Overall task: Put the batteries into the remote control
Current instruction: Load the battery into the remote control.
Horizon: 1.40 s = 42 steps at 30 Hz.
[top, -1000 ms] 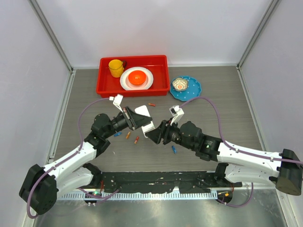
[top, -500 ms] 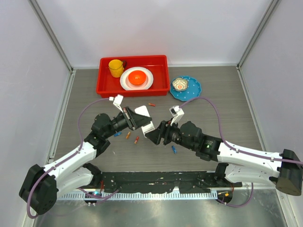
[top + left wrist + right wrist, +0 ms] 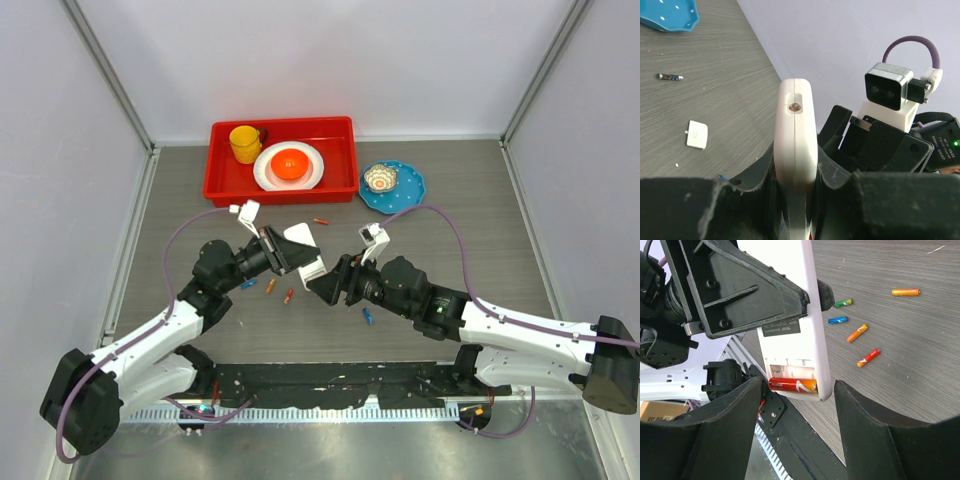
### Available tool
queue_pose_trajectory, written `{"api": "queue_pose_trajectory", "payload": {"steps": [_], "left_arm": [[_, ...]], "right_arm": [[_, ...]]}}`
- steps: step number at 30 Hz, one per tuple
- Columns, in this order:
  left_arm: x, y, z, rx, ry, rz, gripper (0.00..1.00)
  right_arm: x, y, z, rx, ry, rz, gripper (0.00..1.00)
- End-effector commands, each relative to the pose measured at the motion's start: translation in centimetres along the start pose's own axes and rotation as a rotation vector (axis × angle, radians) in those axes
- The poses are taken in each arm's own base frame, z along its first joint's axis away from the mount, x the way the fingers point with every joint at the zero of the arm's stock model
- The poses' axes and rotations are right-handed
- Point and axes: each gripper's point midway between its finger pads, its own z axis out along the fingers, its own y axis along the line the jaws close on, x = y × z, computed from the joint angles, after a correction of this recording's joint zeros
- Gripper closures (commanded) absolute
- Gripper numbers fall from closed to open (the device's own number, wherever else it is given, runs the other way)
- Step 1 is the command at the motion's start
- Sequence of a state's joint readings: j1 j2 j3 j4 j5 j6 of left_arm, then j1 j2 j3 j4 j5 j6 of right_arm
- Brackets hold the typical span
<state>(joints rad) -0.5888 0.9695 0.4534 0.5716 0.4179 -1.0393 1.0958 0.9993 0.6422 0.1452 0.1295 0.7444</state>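
My left gripper [image 3: 288, 254] is shut on the white remote control [image 3: 306, 251] and holds it above the table, edge-on in the left wrist view [image 3: 797, 140]. In the right wrist view the remote control [image 3: 790, 315] shows its back with the compartment uncovered, and one orange-red battery [image 3: 792, 385] lies in the slot. My right gripper [image 3: 796, 390] stands open at that end, its fingers either side and apart from it. Loose batteries lie on the table: green [image 3: 843, 303], blue [image 3: 838, 320], and orange ones [image 3: 857, 333].
A red tray [image 3: 240, 193] at the back holds a yellow cup [image 3: 244, 143] and an orange bowl [image 3: 290, 165] on a white plate. A blue plate [image 3: 408, 186] lies to its right. A small white cover [image 3: 697, 134] lies on the table beside another battery [image 3: 669, 76].
My right gripper's jaws have spread a little wider around the remote's end. Both arms have hardly moved.
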Motion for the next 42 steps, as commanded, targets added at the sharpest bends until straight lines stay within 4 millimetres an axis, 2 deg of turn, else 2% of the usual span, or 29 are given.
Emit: {"api": "queue_pose_trajectory", "payload": {"steps": [1, 11, 25, 36, 42], "left_arm": [[-1.6, -2.2, -0.2, 0.069, -0.062, 0.039, 1.00], [-1.7, -2.4, -0.2, 0.077, -0.067, 0.036, 1.00], [-1.8, -2.5, -0.2, 0.083, -0.068, 0.037, 1.00], [-2.0, -2.8, -0.2, 0.087, -0.075, 0.038, 1.00], [-2.1, -3.0, -0.2, 0.093, -0.075, 0.041, 1.00]], "right_arm": [[-1.8, 0.4, -0.2, -0.005, -0.068, 0.037, 0.36], [-2.2, 0.0, -0.2, -0.010, -0.091, 0.063, 0.43], [-1.5, 0.7, 0.4, -0.048, -0.055, 0.061, 0.41], [-0.8, 0.7, 0.7, -0.049, -0.019, 0.055, 0.57], [-0.4, 0.4, 1.0, -0.038, -0.004, 0.047, 0.59]]}}
